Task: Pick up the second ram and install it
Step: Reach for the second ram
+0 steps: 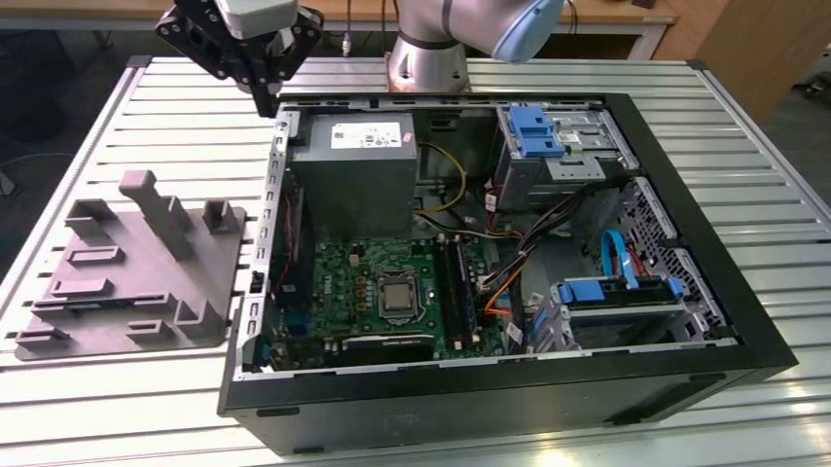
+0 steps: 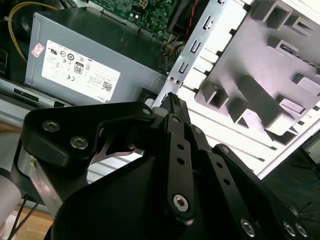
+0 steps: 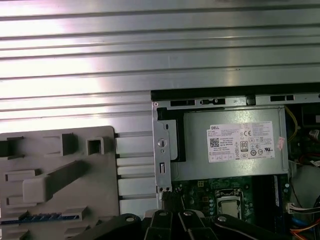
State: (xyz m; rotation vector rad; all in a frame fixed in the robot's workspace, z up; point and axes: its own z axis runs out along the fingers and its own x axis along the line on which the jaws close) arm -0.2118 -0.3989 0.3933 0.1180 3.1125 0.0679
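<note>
**Closed and holding nothing**

In the exterior view, the gripper (image 1: pixel 268 95) is seen above the far corner of the computer case (image 1: pixel 520 389), on the exterior view's left. Its fingers are pressed together and nothing is held. The grey holder (image 1: pixel 130 263) is laid on the table (image 1: pixel 649 78) just beside the case. What sits in its slots cannot be made out here. Whether a slot on the green board (image 1: pixel 377 282) is filled cannot be told either.

In the second wrist view, the fingertips are seen touching, near the grey power box (image 2: pixel 75 55). Part of the holder is cut off by the picture's edge.

In the first wrist view, the second ram (image 3: pixel 42 217) is judged to be the dark blue strip on the holder's near side, well apart from the gripper. One end is cut off. For a good pick, the fingers should be opened first. The stick should be taken by its flat sides and lifted straight up.
</note>
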